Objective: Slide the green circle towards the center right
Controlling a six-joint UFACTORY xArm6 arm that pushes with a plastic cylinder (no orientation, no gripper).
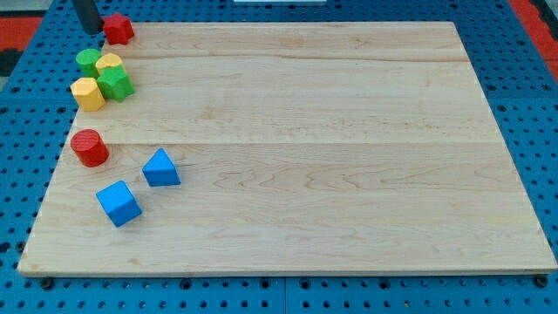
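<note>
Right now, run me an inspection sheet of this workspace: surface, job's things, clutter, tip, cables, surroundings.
Surface: wooden board, light planks, flat.
Job's things: green circle near the view's upper left, touching the yellow block in a tight cluster.
Clutter: green star-like block and yellow hexagon-like block in that cluster; red block at the top edge; red cylinder, blue triangle and blue cube lower left.
My tip: at the top left corner, beside the red block, above the green circle.
Cables: nothing seen.
Surroundings: blue pegboard around the board.
</note>
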